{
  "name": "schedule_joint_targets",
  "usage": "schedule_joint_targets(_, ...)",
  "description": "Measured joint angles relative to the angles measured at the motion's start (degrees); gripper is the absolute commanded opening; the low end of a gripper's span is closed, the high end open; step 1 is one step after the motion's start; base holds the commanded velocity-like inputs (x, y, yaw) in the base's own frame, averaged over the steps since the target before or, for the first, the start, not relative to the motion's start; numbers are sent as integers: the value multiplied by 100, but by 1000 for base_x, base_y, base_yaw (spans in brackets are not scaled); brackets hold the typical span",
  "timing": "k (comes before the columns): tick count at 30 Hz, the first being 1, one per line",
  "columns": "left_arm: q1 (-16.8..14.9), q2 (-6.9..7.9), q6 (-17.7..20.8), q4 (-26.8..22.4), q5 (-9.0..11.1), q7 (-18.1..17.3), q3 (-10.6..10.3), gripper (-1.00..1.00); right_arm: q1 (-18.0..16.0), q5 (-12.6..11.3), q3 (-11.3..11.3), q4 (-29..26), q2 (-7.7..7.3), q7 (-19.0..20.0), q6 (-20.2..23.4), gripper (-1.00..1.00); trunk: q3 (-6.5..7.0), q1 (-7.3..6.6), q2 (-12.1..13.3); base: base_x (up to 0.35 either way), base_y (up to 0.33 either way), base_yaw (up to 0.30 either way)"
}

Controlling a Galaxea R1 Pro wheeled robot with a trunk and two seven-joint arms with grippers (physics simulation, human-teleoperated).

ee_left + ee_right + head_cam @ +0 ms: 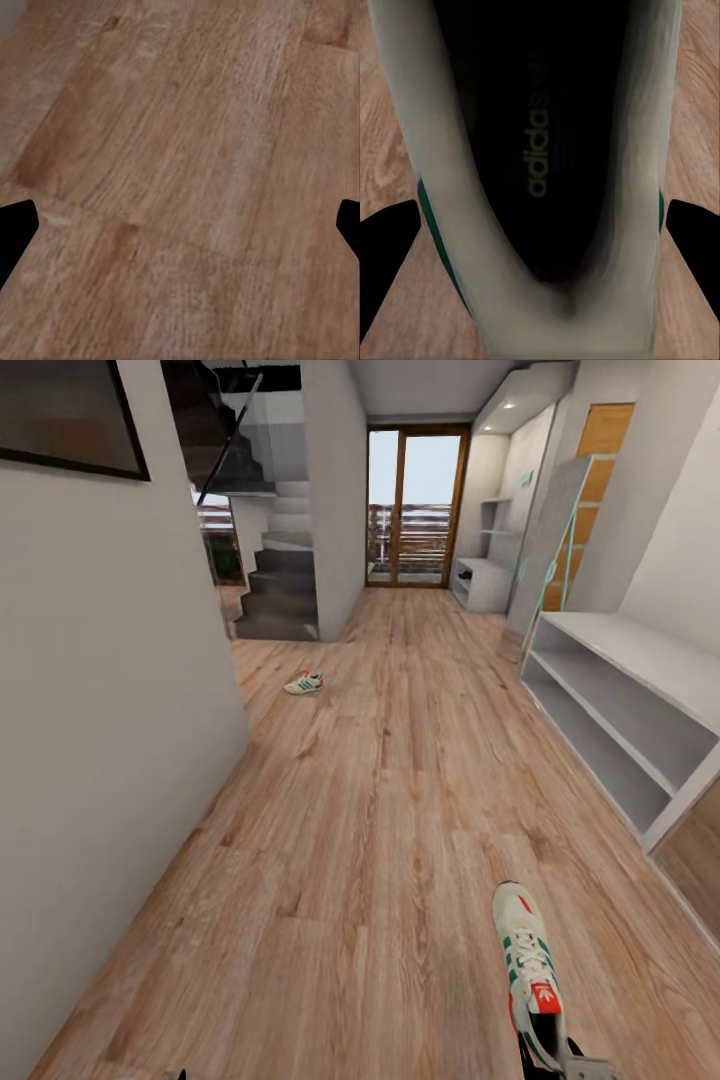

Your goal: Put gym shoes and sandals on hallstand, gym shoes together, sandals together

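Note:
One white gym shoe (529, 966) with green stripes and a red tongue patch lies toe-forward at the lower right of the head view. My right gripper (558, 1064) is at its heel. In the right wrist view the gym shoe's dark opening (540, 150) sits between my right gripper's (544, 225) fingers, which press on both of its sides. The other gym shoe (303, 682) rests on the corridor floor (380, 810) far ahead on the left, near the stairs. The hallstand (625, 705) stands along the right wall. My left gripper (187, 217) hangs open over bare planks. The sandals are out of view.
A grey wall (110, 690) runs close along the left. Dark stairs (280, 585) rise at the far left, and a glass door (415, 505) ends the corridor. A second white shelf unit (483, 582) stands far back on the right.

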Motion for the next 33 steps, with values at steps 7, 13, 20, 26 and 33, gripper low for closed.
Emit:
schedule_joint_targets(7,0,-6,-1,0,0,0,-1,100,19,1,-1,-7,13,4,-57,-100,0,0,0,337,0,0)
schedule_joint_targets(13,0,-7,0,1,0,0,3,100,22,1,-1,-9,14,4,-65,-100,0,0,0,337,0,0)
schedule_joint_targets(20,0,-7,2,1,0,-1,-3,100,22,-8,1,-16,15,-4,-66,-100,0,0,0,337,-6,0)
schedule_joint_targets(26,0,-7,3,2,0,-1,-3,100,22,-11,0,-17,14,-5,-67,-100,0,0,0,337,-69,0)
schedule_joint_targets(33,0,-7,7,2,0,-1,-3,100,22,-15,-1,-17,14,-6,-67,-100,0,0,0,337,-101,0)
